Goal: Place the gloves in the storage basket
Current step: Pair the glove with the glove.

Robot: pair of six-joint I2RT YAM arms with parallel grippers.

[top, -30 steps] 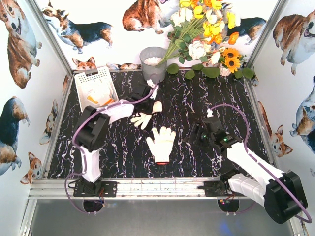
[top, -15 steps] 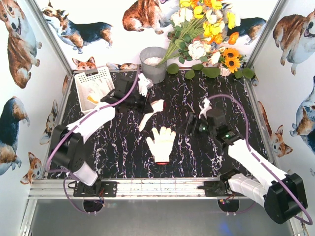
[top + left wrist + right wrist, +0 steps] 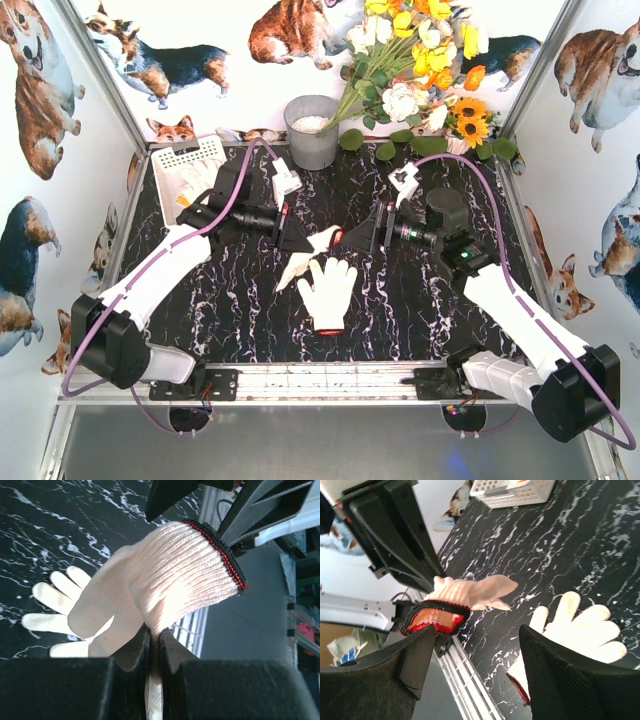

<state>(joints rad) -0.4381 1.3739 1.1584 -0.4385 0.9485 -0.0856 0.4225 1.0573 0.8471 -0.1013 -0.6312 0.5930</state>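
Your left pincer (image 3: pixel 307 240) clamps a thin fold of a white glove (image 3: pixel 165 570) above the middle of the counter (image 3: pixel 420 300); the right pincer (image 3: pixel 352 238) gapes open at its cuff (image 3: pixel 215 545). The hold seems slight, so a tug may drop it short of the storage basket (image 3: pixel 186 152) in the far-left corner.

top: overhead, far | wrists: close, facing each other | shared: held glove (image 3: pixel 170 575)

surface (image 3: pixel 420 300): black marble, white veining. raised glove (image 3: pixel 165 575): cream knit, red-and-black cuff trim, orange-red inside the cuff. flat glove (image 3: pixel 327 290): white, red cuff edge. storage basket (image 3: pixel 185 150): white lattice. bucket (image 3: pixel 312 135): grey. walls (image 3: pixel 40 200): white, corgi print. flowers (image 3: pixel 420 50): yellow, white, orange. left fingers (image 3: pixel 127 667), right fingers (image 3: pixel 565 680): black.
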